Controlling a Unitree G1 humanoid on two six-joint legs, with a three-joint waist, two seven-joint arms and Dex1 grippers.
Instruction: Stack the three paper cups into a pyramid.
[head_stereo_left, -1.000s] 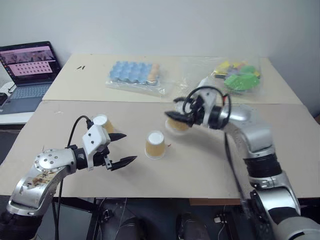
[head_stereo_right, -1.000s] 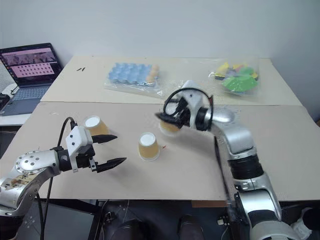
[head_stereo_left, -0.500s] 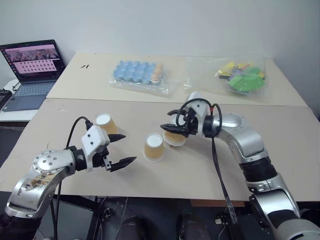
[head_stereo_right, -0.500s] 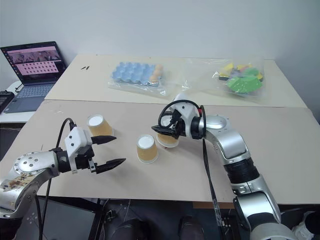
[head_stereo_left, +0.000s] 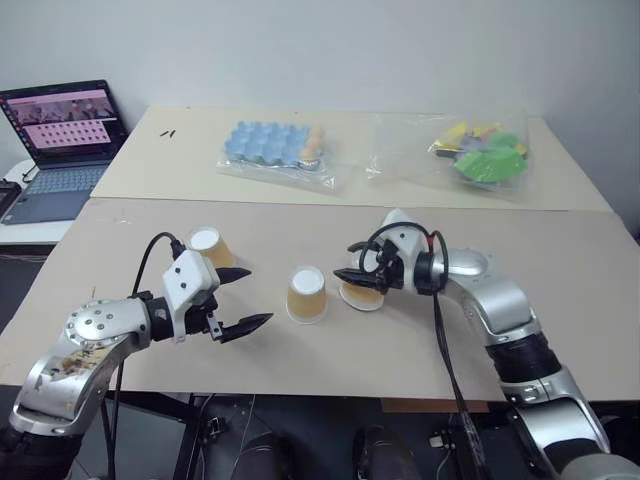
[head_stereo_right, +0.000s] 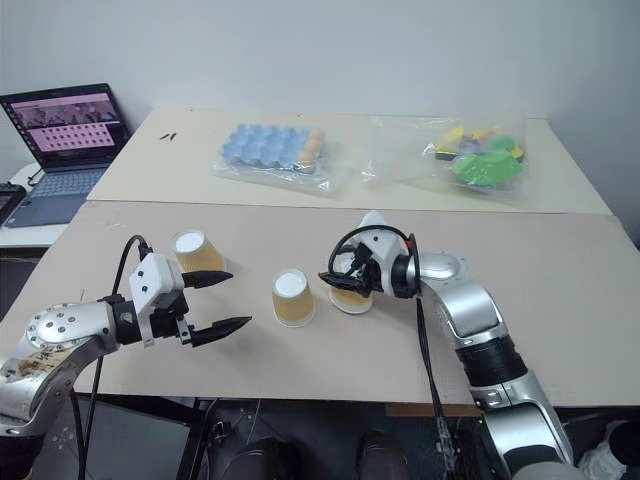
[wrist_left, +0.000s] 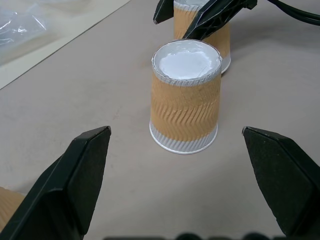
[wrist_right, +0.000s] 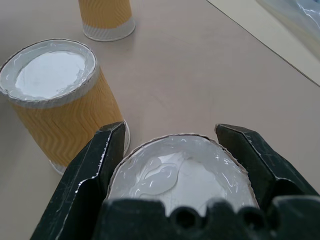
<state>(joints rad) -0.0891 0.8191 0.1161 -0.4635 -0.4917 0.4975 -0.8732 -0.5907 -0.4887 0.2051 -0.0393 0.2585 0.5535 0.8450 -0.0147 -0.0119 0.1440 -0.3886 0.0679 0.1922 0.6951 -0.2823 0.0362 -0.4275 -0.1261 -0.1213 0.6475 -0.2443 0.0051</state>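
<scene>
From the head camera you see three paper cups upside down on the bench (head_stereo_left: 140, 225). Your right gripper (head_stereo_left: 352, 274) has its fingers clamped on the right cup (head_stereo_left: 362, 294), whose rim sits at the bench surface just beside the middle cup (head_stereo_left: 307, 294); whether the two touch is hard to tell. The left cup (head_stereo_left: 209, 246) stands apart, just behind your left gripper (head_stereo_left: 248, 297), whose fingers are spread wide and hold nothing. On the far bench lie a blue egg tray (head_stereo_left: 272, 145) in plastic and a bag of green and yellow pieces (head_stereo_left: 482, 155); a laptop (head_stereo_left: 62, 140) stands to the far left.

In your left wrist view, the middle cup (wrist_left: 185, 96) stands between the spread fingers (wrist_left: 75, 180) but beyond their tips, with the right gripper's fingers over the gripped cup (wrist_left: 220, 42) behind it.

In your right wrist view, the two fingers (wrist_right: 92, 170) press the sides of the held cup (wrist_right: 180, 175); the middle cup (wrist_right: 57, 100) is close beside it, the left cup (wrist_right: 106, 17) farther off.
</scene>
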